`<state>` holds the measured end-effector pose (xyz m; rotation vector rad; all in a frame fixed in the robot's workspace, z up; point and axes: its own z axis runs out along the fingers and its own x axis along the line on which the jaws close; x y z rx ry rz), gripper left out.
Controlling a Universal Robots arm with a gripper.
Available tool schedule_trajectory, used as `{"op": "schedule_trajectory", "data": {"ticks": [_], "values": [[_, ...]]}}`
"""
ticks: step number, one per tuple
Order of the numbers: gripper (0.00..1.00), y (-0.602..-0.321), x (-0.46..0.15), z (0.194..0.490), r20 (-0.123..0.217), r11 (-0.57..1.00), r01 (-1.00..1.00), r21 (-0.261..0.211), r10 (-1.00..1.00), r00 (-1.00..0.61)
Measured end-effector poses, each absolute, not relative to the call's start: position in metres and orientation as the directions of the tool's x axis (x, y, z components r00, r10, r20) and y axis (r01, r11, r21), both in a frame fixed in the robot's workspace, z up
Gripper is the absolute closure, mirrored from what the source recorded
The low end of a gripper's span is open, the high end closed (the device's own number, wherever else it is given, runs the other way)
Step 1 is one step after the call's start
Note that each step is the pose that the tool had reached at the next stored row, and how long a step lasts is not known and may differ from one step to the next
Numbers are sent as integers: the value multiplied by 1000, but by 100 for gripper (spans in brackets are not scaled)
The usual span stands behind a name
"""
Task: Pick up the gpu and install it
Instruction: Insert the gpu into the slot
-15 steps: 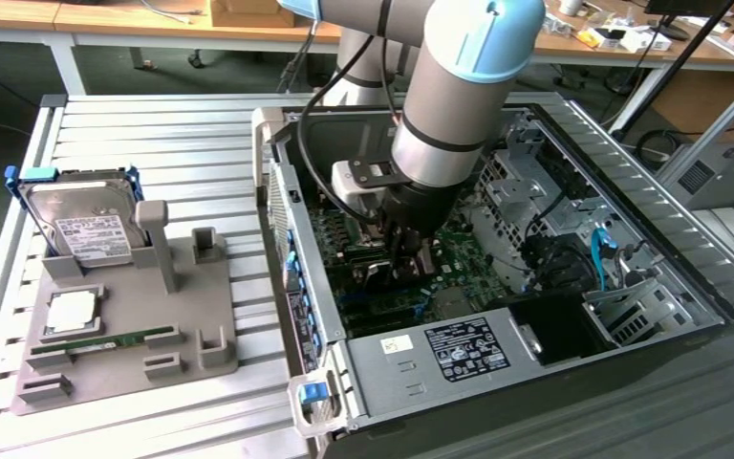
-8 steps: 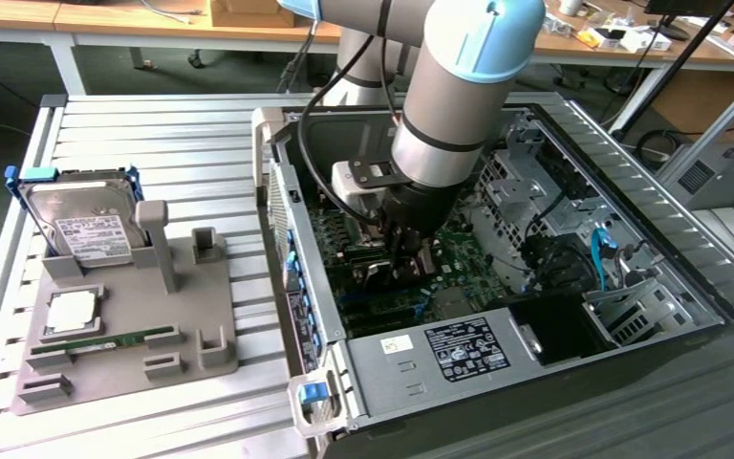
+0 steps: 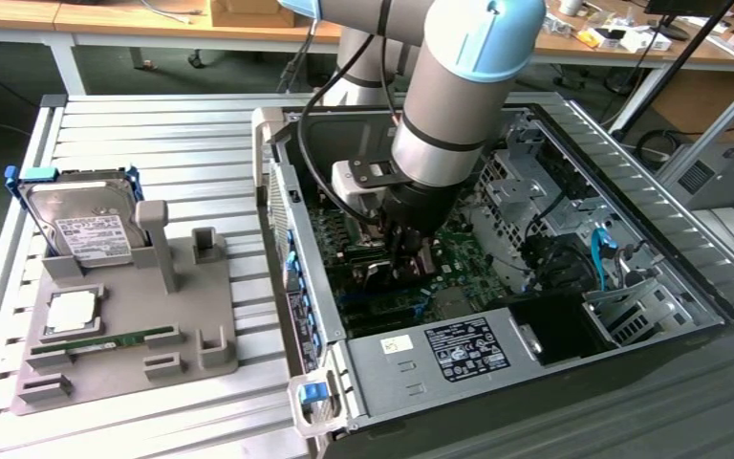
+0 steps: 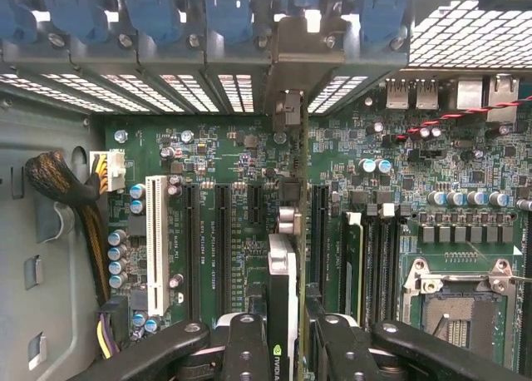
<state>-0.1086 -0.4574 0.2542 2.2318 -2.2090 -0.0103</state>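
Slatted metal table [image 3: 163, 134] carries an open computer case [image 3: 673, 316] with its motherboard [image 4: 208, 160] exposed. Over that motherboard, the gripper [image 4: 287, 331] is letting go of the gpu [image 4: 283, 273], which stands edge-on among the expansion slots, its bracket at the case's rear wall.

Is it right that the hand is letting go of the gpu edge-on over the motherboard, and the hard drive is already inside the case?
Not quite. The hand is letting go of the gpu over the motherboard, but the exterior view shows the hard drive on the gray stand outside the case.

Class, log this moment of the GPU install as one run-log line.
stage: install | hand: letting go of gpu | gpu: edge-on, upright over motherboard slots | place: inside computer case
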Motion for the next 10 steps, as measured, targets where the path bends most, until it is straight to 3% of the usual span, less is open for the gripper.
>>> {"op": "schedule_trajectory", "data": {"ticks": [4,5,10], "values": [[71,-457,-109,254,-3,-10,-1000,6,-1000,10],[65,-457,-109,254,-3,-10,-1000,6,-1000,10],[65,-457,-109,254,-4,-10,-1000,6,-1000,10]]}}
